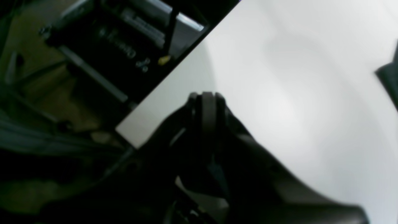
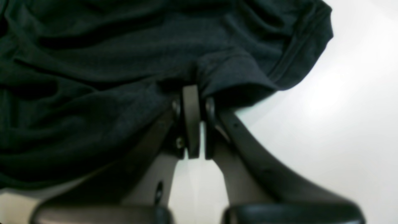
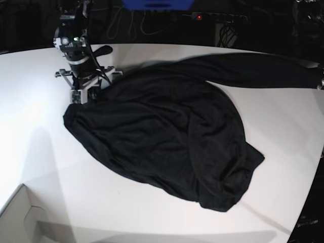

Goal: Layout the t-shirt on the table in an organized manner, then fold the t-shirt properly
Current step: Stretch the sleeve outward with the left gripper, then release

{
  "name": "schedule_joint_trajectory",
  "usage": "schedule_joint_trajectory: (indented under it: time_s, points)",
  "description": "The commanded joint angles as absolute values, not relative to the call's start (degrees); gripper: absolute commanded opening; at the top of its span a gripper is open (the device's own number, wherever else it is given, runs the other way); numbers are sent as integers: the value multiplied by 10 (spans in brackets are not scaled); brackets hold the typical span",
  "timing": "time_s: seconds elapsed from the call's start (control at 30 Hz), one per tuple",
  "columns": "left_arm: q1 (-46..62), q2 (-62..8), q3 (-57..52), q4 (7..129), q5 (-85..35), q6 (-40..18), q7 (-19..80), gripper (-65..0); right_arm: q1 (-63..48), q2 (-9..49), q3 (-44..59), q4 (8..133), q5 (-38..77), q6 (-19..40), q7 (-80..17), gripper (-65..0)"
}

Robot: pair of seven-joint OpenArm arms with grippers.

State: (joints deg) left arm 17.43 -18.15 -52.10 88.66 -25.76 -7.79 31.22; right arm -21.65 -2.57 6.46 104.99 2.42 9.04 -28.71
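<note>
T-shirt (image 3: 162,136): black, rumpled heap across middle of table (image 3: 35,116); one lobe trailing toward 5 o'clock, dark band stretched toward 2 o'clock edge.
Right gripper (image 2: 193,93): at 10 o'clock edge of heap in base view; pressed together, pinching a fold of t-shirt hem between fingertips (image 2: 190,102).
Left gripper (image 1: 206,98): fully closed, pinching the end of the stretched dark band between tips; above bare table near its edge.
Box corner (image 3: 20,215): pale, at 7 o'clock.
</note>
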Motion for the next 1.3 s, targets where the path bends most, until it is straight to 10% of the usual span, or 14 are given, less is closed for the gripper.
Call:
schedule_joint_trajectory:
  time_s: [0.0, 0.8, 1.03, 1.27]
  points:
    - [160, -195, -526, 870, -262, -80, 298, -650, -214, -24, 67, 1059, 29, 90, -273, -650]
    - [-2, -195, -524, 636, -262, -81, 301, -647, -243, -25, 127, 1099, 27, 90, -273, -650]
    - [2, -200, -528, 680, -265, -81, 361, -368, -250, -25, 127, 1100, 27, 90, -273, -645]
    - [-26, -163, -509, 802, -327, -80, 415, -265, -260, -28, 126, 1103, 29, 90, -270, -433]
